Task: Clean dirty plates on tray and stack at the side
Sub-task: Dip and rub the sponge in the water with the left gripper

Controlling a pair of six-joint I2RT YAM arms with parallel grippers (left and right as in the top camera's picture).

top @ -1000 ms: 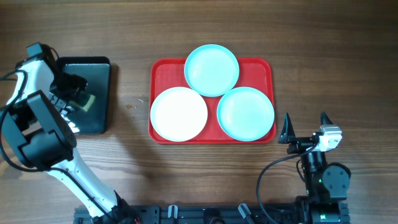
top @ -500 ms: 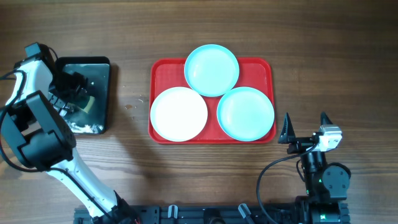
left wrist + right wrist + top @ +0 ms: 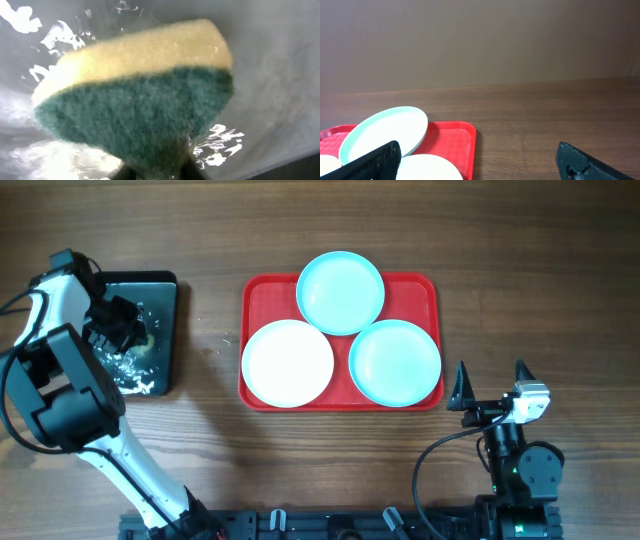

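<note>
Three plates lie on the red tray [image 3: 268, 288]: a turquoise one [image 3: 340, 292] at the back, a white one [image 3: 288, 362] front left and another turquoise one [image 3: 395, 362] front right. My left gripper [image 3: 126, 330] is over the small black tray, shut on a yellow-and-green sponge [image 3: 135, 95] that fills the left wrist view. The sponge's green side is pinched between the fingers at the bottom edge. My right gripper [image 3: 490, 385] stands open just right of the red tray's front corner, holding nothing. In the right wrist view the turquoise plate [image 3: 385, 131] and the tray [image 3: 455, 136] lie to the left.
The narrow black tray [image 3: 162, 288] stands at the left of the table, wet, with white glints of light in its near half. Bare wooden table [image 3: 520, 270] surrounds both trays.
The left gripper was open wide over the sponge in the black tray, then shut on it. The glints of light in the tray have changed. The right arm and the plates have not moved.
</note>
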